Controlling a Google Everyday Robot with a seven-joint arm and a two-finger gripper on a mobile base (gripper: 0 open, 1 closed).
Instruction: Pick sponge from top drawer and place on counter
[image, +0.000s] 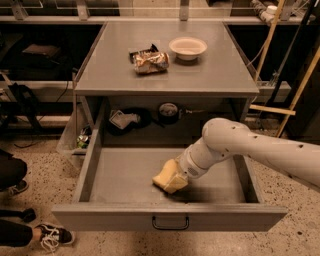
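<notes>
**Claw at the sponge, low in the open drawer**

Camera view: the white jointed arm (240, 142) comes in from the right and bends down into the wide, shallow grey metal top drawer (120, 172), which is pulled out. The claw (178, 173) at its tip sits low over the drawer floor. The pale yellow foam sponge with a wavy outline (165, 179) lies right against the claw, tilted, with its far end near the floor and its near end raised towards the wrist. The claw is closing on it.

Just in front of the claw is the drawer's front panel with its small dark handle (170, 223). Above and behind the claw is the flat grey bench (215, 75). Far back on it sit a crinkled foil snack bag (150, 61) and, right of that, a white bowl (187, 47).

Risks, as I judge them:
- The foam is soft, so a shallow or off-centre hold could let the sponge squeeze out during the lift. It would then drop back into the top drawer or over the front panel.
- The front edge of the bench hangs above the back of the drawer. Rising too far back could knock the sponge or the arm against it.
- Setting down too deep on the bench could nudge the bag or the bowl.
</notes>
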